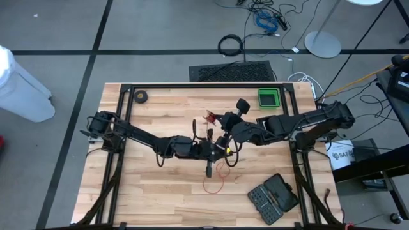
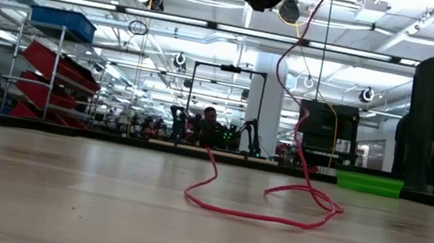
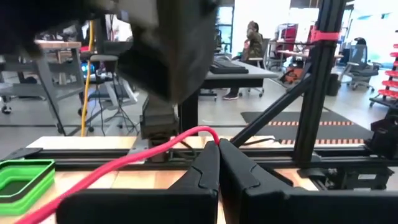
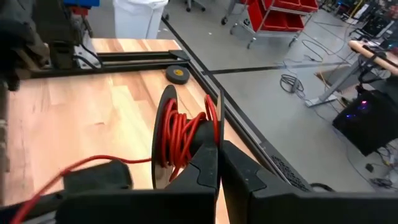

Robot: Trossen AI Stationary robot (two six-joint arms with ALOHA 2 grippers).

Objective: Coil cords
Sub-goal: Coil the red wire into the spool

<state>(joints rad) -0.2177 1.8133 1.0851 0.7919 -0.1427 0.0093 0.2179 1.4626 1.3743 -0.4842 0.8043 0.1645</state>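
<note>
The thin red cord (image 2: 259,212) hangs from above and lies in a loose loop on the wooden table (image 1: 214,182). Part of it is wound on a small black reel (image 4: 180,137), which is lifted above the table's middle (image 1: 209,117). My right gripper (image 4: 217,152), reaching in from the table's right, is shut on the reel. My left gripper (image 3: 217,152) comes from the table's left, sits just nearer the front edge (image 1: 222,151), and is shut on the cord. My left gripper pinches a single strand of the red cord (image 3: 202,131) between its two fingers at their tips. The fingers point level, and the cord runs off slack to one side. My right gripper pinches the rim of the reel's thin flange (image 4: 219,124) between its fingertips. The reel is lifted clear of the table, its flanges upright.
A green tray (image 1: 268,97) sits at the far right. A small black ring-shaped roll (image 1: 140,96) lies at the far left corner, and a black case (image 1: 273,197) at the near right. A black frame (image 1: 204,85) rims the table. People sit in the room behind.
</note>
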